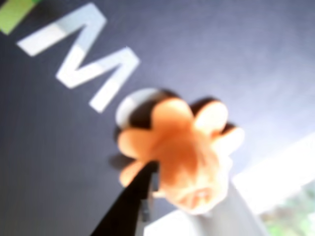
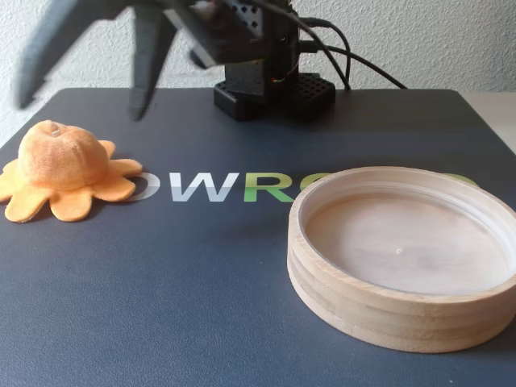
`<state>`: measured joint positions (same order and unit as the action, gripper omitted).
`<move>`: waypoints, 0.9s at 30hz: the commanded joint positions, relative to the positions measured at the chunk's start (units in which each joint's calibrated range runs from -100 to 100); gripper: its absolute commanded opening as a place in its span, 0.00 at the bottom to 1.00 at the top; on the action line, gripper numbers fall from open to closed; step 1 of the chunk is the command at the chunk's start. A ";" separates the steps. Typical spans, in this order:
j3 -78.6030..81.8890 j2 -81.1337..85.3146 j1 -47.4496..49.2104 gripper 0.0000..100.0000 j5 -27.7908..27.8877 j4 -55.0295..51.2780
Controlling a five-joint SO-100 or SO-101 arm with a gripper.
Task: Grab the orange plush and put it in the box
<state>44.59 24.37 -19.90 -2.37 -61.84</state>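
Waiting empty at near right, the box (image 2: pixel 403 266), a shallow pale-wood tray, has received nothing. Farther left on the dark mat (image 2: pixel 201 306), the orange plush (image 2: pixel 60 169) sits ungrabbed, a fuzzy dome ringed by flat petal flaps. Above it, the blurred gripper (image 2: pixel 85 76) hangs with fingers spread, holding nothing.
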 commanded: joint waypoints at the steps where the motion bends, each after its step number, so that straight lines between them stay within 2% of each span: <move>1: -8.42 -6.41 -3.15 0.44 -0.33 -0.84; 8: -15.67 -17.54 -7.26 0.44 -3.06 -5.45; 17: -16.03 -23.70 -8.01 0.43 -5.84 -5.71; 20: -15.67 -24.46 -8.61 0.32 -6.37 -5.71; 25: -16.30 -25.13 -7.93 0.04 -6.10 -4.84; 26: -16.48 -25.13 -7.56 0.00 -6.05 -4.75; 27: -16.12 -24.71 -7.26 0.01 -6.05 -4.58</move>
<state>30.49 -0.98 -28.30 -8.54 -67.00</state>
